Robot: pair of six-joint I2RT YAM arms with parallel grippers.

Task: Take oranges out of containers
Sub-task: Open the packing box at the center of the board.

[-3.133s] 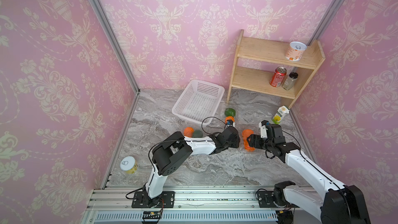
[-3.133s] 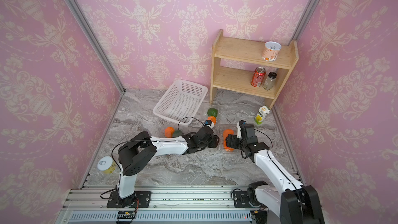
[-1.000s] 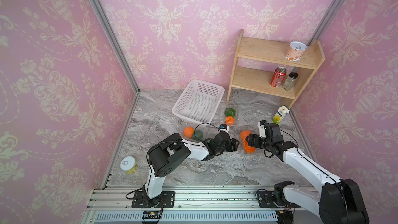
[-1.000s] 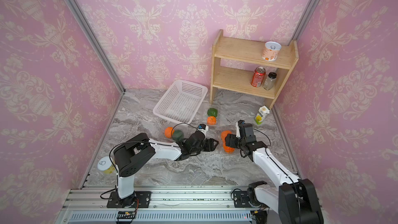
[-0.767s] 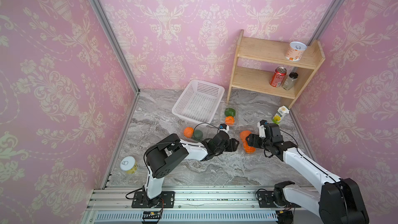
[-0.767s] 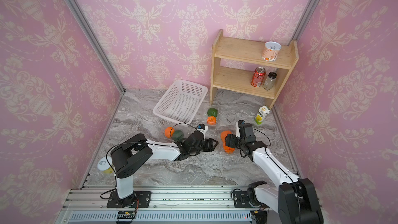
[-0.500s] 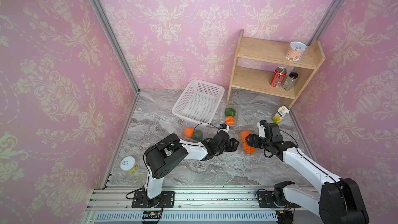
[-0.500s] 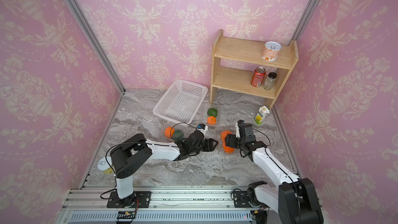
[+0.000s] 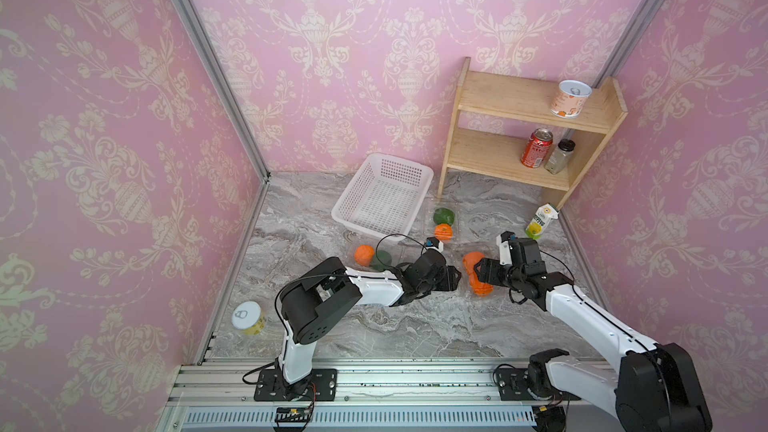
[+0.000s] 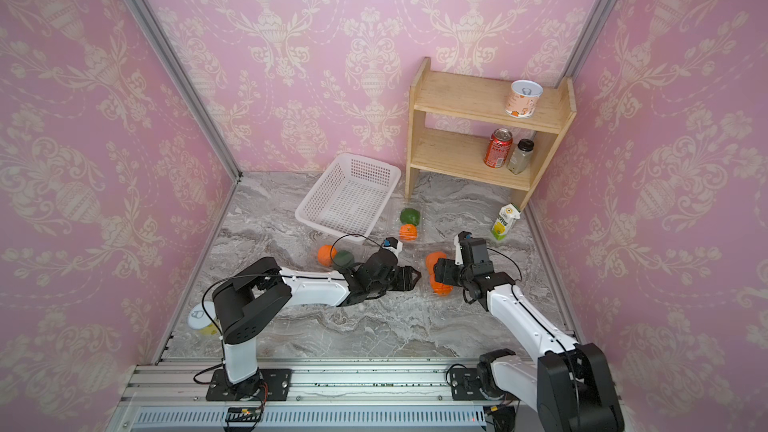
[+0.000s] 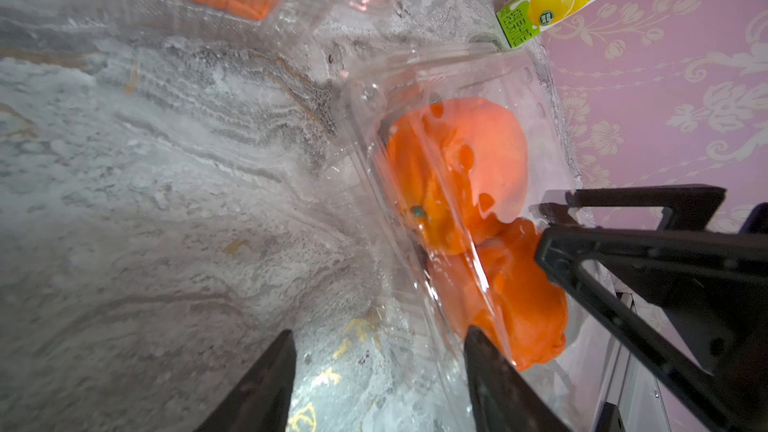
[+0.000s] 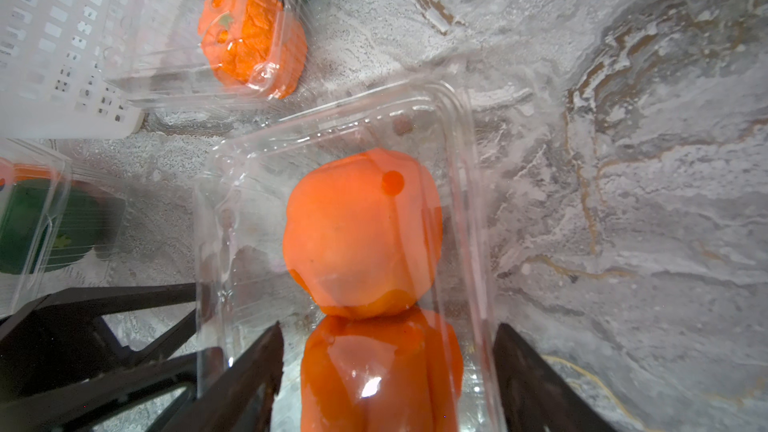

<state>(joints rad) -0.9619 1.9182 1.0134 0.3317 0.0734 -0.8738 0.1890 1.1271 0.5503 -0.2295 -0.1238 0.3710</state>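
Observation:
Two oranges (image 12: 361,230) (image 12: 382,371) lie end to end in a clear container (image 12: 451,91), with holed clear plastic over them. My right gripper (image 12: 388,326) (image 9: 482,275) is open, its fingers either side of the nearer orange with gaps showing. My left gripper (image 11: 378,334) (image 9: 457,277) is open at the container's left side, one finger against its wall by an orange (image 11: 511,297). A third orange (image 9: 443,231) sits in a container further back. A fourth orange (image 9: 364,254) sits to the left in another.
Green fruits (image 9: 444,216) (image 9: 382,259) share the other two containers. A white basket (image 9: 380,197) stands behind them. A wooden shelf (image 9: 519,135) with cans fills the back right, and a lemon carton (image 9: 540,222) stands beside it. A yellow can (image 9: 248,317) stands front left.
Three seconds ago my left gripper was a little further back; it has drawn slightly toward the front. Over the last second neither arm nor any fruit has visibly moved.

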